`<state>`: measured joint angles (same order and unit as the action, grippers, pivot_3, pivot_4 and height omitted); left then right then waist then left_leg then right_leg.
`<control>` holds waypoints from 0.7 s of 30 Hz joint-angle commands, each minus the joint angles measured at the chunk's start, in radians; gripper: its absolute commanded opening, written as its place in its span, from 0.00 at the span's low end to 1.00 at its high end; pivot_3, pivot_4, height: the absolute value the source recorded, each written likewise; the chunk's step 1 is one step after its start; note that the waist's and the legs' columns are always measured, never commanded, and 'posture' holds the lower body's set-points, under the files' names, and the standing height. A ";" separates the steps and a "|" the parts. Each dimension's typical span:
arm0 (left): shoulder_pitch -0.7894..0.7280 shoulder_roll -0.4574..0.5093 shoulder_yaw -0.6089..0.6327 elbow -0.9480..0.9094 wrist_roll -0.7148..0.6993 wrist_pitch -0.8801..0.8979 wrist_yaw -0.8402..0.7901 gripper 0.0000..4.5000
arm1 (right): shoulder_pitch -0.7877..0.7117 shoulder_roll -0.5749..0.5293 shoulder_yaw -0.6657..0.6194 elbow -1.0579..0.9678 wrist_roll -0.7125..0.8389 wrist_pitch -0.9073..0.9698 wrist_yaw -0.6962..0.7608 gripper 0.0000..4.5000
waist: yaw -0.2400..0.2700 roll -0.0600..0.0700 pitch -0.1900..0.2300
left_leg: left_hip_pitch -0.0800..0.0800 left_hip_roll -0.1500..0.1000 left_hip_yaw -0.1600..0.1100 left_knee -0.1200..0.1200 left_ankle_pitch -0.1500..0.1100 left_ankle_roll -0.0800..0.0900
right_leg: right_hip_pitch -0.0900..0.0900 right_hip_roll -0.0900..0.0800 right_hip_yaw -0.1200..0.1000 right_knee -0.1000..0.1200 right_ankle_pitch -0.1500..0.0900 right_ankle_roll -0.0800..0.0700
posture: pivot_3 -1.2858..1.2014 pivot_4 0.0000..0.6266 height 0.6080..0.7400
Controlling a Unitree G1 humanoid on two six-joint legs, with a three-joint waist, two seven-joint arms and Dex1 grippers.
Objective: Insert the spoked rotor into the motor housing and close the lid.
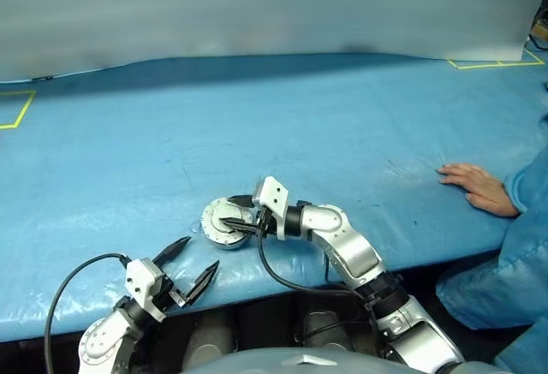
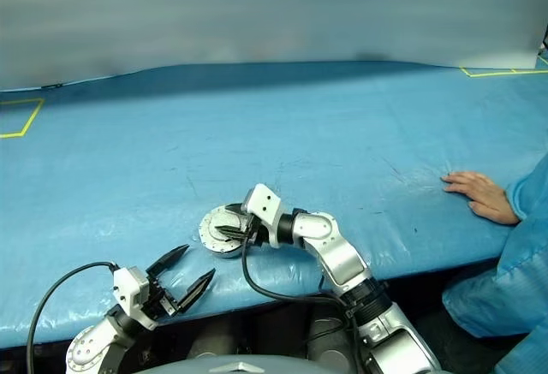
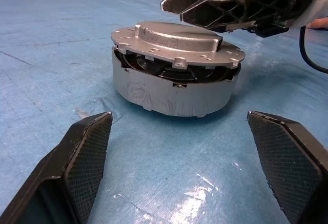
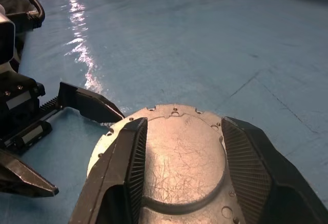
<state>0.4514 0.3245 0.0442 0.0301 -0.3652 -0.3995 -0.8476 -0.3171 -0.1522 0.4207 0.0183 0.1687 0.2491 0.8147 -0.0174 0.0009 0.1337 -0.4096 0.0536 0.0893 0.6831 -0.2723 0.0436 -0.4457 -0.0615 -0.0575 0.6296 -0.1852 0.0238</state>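
Nearest, at the blue table's (image 1: 342, 134) front edge, the left tool (image 1: 195, 264) hovers with its fingers spread wide, gripping nothing. Just beyond it sits the motor housing (image 3: 171, 92), its lid (image 3: 177, 42) resting on top with a gap showing dark parts inside. The right tool (image 4: 179, 147) hangs above the lid, fingers parted. Farther right, a person's hand (image 1: 473, 185) lies flat on the table.

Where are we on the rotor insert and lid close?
Rotor looks seated: dark spoked part shows inside the motor housing under the lid. Lid is down but sits slightly cocked, with a gap at the rim. Right gripper hovers open over it; left gripper waits open nearby. Left: press the lid flush.
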 commanded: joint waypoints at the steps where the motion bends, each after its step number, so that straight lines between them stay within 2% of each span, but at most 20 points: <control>1: -0.009 0.000 -0.003 0.002 0.009 0.004 0.011 1.00 | -0.013 0.007 -0.020 -0.070 0.041 0.008 0.017 0.78 | 0.003 0.000 0.000 | 0.000 0.000 0.000 0.000 0.000 0.000 | 0.000 0.000 0.000 0.000 0.000 0.000 | 0.52 0.24 1.00; 4: -0.015 0.003 -0.001 0.006 0.006 0.006 0.008 1.00 | -0.011 0.011 -0.018 -0.082 0.052 0.019 0.015 0.99 | 0.005 0.000 0.000 | 0.000 0.000 -0.001 0.000 0.000 0.000 | 0.000 0.000 -0.001 0.000 0.000 0.000 | 0.52 0.24 1.00; 21: -0.015 0.003 0.009 0.041 0.007 -0.010 0.002 1.00 | -0.019 0.036 0.029 0.019 -0.031 -0.027 -0.025 0.99 | 0.004 0.001 0.000 | 0.000 0.000 -0.001 0.000 0.000 0.000 | 0.000 0.000 -0.001 0.000 0.000 0.000 | 0.52 0.24 1.00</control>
<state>0.4316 0.3252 0.0438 0.0482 -0.3618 -0.4079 -0.8521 -0.3263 -0.1246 0.4538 0.0448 0.1288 0.2464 0.7848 -0.0132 0.0014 0.1339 -0.4100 0.0537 0.0883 0.6831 -0.2723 0.0436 -0.4456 -0.0614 -0.0587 0.6293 -0.1852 0.0238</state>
